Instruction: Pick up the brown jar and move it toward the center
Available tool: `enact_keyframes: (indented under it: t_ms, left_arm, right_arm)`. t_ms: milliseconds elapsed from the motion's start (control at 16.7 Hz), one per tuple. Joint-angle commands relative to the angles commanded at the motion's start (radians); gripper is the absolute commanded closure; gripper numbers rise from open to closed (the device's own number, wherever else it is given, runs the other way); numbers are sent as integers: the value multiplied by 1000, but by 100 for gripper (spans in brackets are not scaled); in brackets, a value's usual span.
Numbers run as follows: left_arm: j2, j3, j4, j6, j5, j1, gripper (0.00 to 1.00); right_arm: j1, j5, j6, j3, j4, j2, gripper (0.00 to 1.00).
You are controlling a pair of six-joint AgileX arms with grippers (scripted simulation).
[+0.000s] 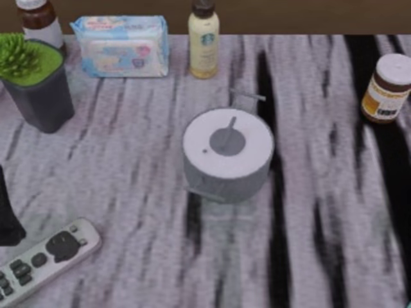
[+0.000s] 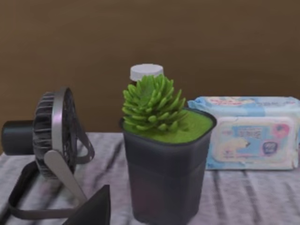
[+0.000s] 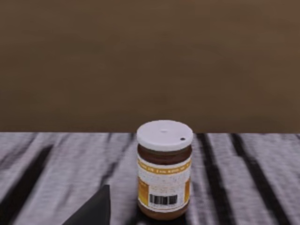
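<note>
- Brown jar (image 1: 386,88): upright by the table's (image 1: 128,179) right edge, untouched.
- Right gripper (image 3: 91,210): facing the jar; opening hard to tell.
- Left arm (image 1: 8,215): parked at left; grip likewise unclear.

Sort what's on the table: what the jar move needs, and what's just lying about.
Needed: brown jar, standing at the table's right side.

Lying about: cream bottle, wipes pack, potted succulent, lidded grey pot, remote, reddish-brown jar, small fan.
</note>
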Motion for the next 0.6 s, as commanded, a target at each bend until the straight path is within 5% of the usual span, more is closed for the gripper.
enact_keyframes:
  t_ms: [600]
  left_arm:
    - [0, 0, 0, 0, 0, 0, 0]
  right_arm:
    - [-4, -13, -74, 276, -187, 318, 0]
